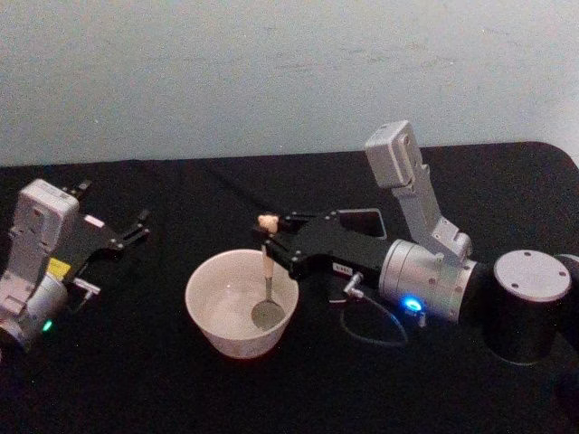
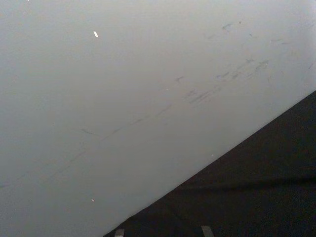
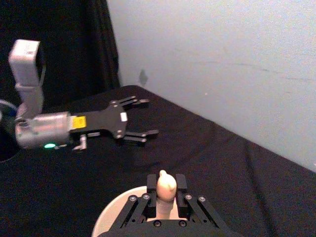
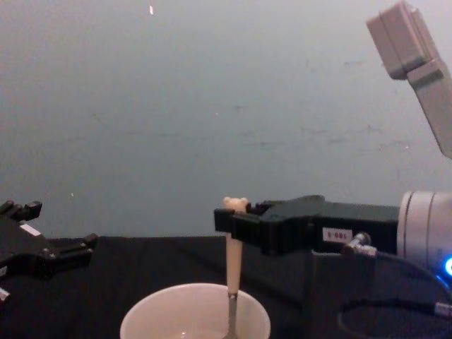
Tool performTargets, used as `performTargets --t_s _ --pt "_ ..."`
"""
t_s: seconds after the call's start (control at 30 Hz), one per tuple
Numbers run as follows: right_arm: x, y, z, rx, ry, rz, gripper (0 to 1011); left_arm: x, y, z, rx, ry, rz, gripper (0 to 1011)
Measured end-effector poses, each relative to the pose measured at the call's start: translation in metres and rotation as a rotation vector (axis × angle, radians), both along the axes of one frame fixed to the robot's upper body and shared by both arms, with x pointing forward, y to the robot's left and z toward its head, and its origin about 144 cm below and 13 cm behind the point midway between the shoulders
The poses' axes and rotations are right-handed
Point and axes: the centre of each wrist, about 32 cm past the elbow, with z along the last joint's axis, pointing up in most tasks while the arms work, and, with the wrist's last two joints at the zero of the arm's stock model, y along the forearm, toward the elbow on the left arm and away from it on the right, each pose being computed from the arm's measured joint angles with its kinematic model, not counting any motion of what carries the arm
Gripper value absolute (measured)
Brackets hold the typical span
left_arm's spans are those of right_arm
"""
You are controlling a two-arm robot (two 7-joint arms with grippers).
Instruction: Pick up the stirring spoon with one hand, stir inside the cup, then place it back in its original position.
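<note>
We record the right claw (image 1: 270,242) clenched on the stirring spoon (image 1: 268,285), upright, its bowl down inside the cup (image 1: 226,342) on the desk (image 1: 136,380); the left claw (image 1: 113,208) released, idle far left.

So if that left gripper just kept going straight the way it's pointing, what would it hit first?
Probably the pale wall. The open left gripper points across the black table toward it, and the way looks free. The cup sits off to one side, though depth is hard to judge.
</note>
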Motion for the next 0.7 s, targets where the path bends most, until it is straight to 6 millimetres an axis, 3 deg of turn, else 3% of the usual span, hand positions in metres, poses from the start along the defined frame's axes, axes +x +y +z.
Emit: performTargets --t_s 0.7 --pt "-0.003 0.035 0.000 0.000 -0.006 0.065 218 0.000 0.000 0.000 0.000 0.000 0.000 1001"
